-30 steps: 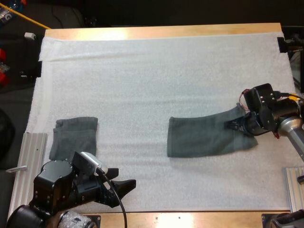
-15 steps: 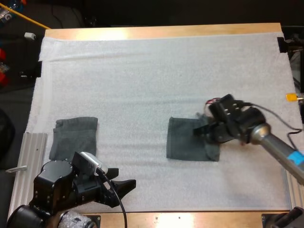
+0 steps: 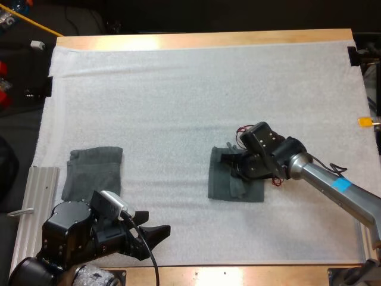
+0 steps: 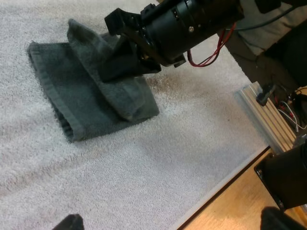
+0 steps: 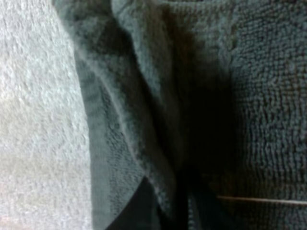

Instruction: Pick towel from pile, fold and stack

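White mat (image 3: 178, 89) is spread over the wooden table (image 3: 208, 39), and 2 dark grey-green pieces lie on it. 1 folded stack (image 3: 92, 173) is seen near the mat's left edge, just beyond the left gripper (image 3: 152, 231), whose fingers are parted and hold nothing. The towel (image 3: 220, 179) being worked lies right of the mat's centre, doubled over on itself, and well apart from the stack.

The right gripper (image 3: 233, 165) is set low over this towel. Its fingers are closed on a raised ridge of the upper layer; in the right wrist view the cloth is seen pinched between the dark tips, and in the left wrist view the ridge is bunched, not flat.

Several faults can be expected from here:

1. If the ridge is let go where it stands, a hump is likely to be left in the upper layer, and the fold would not lie flat enough to be stacked.
2. If the pull is carried further across, the lower layer may be dragged along the mat, since nothing pins it down; the left gripper is well away from it.
3. If both layers have been caught in the pinch, which cannot be told, the whole towel could be lifted or skewed and the edges thrown out of line.
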You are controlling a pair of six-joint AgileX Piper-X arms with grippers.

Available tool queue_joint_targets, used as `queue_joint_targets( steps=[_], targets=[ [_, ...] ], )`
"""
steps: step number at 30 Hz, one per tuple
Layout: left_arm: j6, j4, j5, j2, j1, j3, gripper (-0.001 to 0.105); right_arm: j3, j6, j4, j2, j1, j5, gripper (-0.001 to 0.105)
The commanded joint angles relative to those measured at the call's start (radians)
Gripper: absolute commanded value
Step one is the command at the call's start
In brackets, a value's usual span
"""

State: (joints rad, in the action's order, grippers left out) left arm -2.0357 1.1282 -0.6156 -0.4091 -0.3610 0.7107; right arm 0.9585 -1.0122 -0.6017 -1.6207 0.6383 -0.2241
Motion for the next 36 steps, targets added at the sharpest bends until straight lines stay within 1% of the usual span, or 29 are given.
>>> queue_joint_targets(
  steps=[1,6,8,10,11,12,15,16,19,22,25,28,31,33,36],
  targets=[
    [-0.007,-0.003,-0.009,0.006,0.001,0.005,0.070,0.008,0.006,0.026,0.000,0.008,-0.034,0.000],
    [-0.001,-0.003,-0.009,0.006,0.001,0.005,0.070,0.008,0.006,0.051,0.000,0.015,-0.037,0.000],
    [-0.001,-0.003,-0.009,0.006,0.001,0.005,0.070,0.008,0.006,0.053,0.000,0.016,-0.034,0.002],
    [-0.001,-0.003,-0.009,0.006,0.001,0.005,0.070,0.008,0.006,0.056,0.000,0.016,-0.034,0.013],
    [-0.001,-0.003,-0.009,0.006,0.001,0.005,0.070,0.008,0.006,0.059,0.000,0.016,-0.041,0.021],
    [-0.001,-0.003,-0.009,0.006,0.001,0.005,0.070,0.008,0.006,0.064,0.000,0.016,-0.053,0.033],
    [-0.001,-0.003,-0.009,0.006,0.001,0.005,0.070,0.008,-0.007,0.085,0.000,0.016,-0.090,0.057],
    [-0.001,-0.003,-0.009,0.006,0.001,0.005,0.070,0.008,-0.016,0.090,0.000,0.016,-0.108,0.061],
    [0.001,-0.003,-0.009,0.006,0.001,0.005,0.070,0.008,-0.021,0.088,0.000,0.016,-0.138,0.062],
    [0.002,-0.003,-0.009,0.006,0.001,0.005,0.070,0.008,-0.011,0.088,0.000,0.025,-0.140,0.062],
    [0.002,-0.003,-0.009,0.006,0.001,0.005,0.070,0.008,-0.007,0.096,0.000,0.062,-0.138,0.062],
    [0.007,-0.003,-0.009,0.006,0.001,0.005,0.070,0.008,-0.001,0.115,0.000,0.109,-0.108,0.062],
    [0.007,-0.003,-0.009,0.006,0.001,0.005,0.070,0.008,0.025,0.128,0.000,0.146,-0.039,0.062],
    [0.007,-0.003,-0.009,0.006,0.001,0.005,0.070,0.008,0.046,0.127,-0.002,0.156,-0.013,0.062],
    [0.007,-0.003,-0.009,0.006,0.001,0.005,0.070,0.008,0.064,0.146,-0.025,0.156,-0.038,0.062]
  ],
)
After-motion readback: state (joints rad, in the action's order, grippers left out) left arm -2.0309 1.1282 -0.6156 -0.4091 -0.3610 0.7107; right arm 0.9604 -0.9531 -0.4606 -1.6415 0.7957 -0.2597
